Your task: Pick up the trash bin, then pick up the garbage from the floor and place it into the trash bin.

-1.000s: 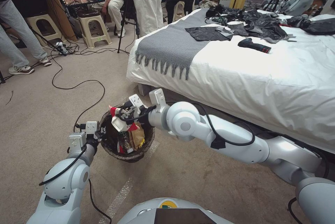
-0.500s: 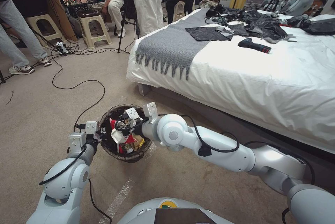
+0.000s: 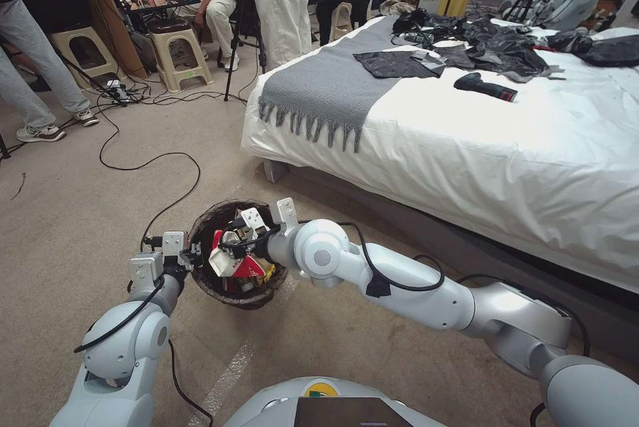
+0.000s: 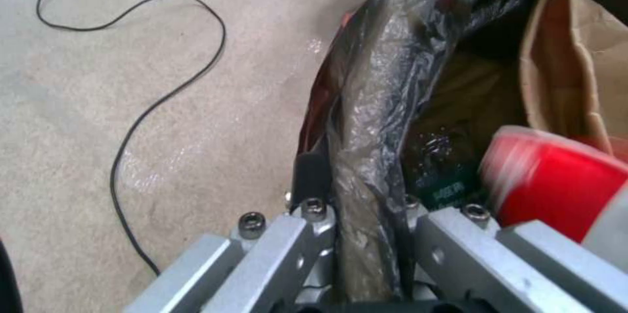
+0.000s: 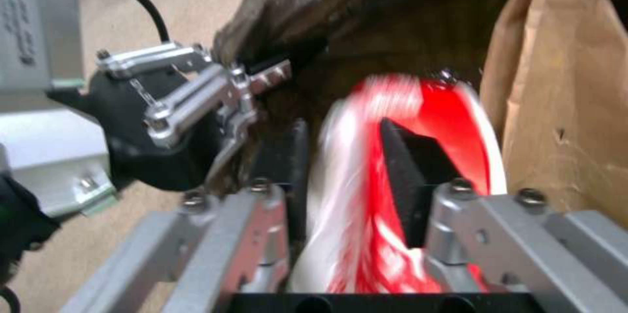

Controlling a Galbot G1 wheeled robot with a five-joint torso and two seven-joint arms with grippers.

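The trash bin [image 3: 265,282], lined with a dark bag, hangs just above the carpet floor [image 3: 66,214]. My left gripper [image 3: 194,256] is shut on its near-left rim [image 4: 376,107], with the bag pinched between its fingers [image 4: 307,220]. My right gripper [image 3: 229,255] reaches into the bin's mouth, opening to let go of a crumpled red-and-white packet [image 3: 233,266]; the packet [image 5: 366,166] sits between its pads [image 5: 405,175]. Inside the bin lie a brown paper bag [image 5: 562,107], a green-labelled bottle [image 4: 451,178] and other garbage. The red packet [image 4: 549,180] hangs over them.
A bed with a white sheet [image 3: 499,147] and grey throw [image 3: 319,94] stands close on the right. A black cable [image 3: 153,167] loops across the carpet past the bin. Stools [image 3: 176,48], a monitor and standing people fill the back left. Pale tape [image 3: 229,367] marks the carpet near me.
My right arm has lowered and drawn back toward me, carrying the red-and-white packet from above the bin's rim down into its mouth. The left gripper and bin have stayed put.
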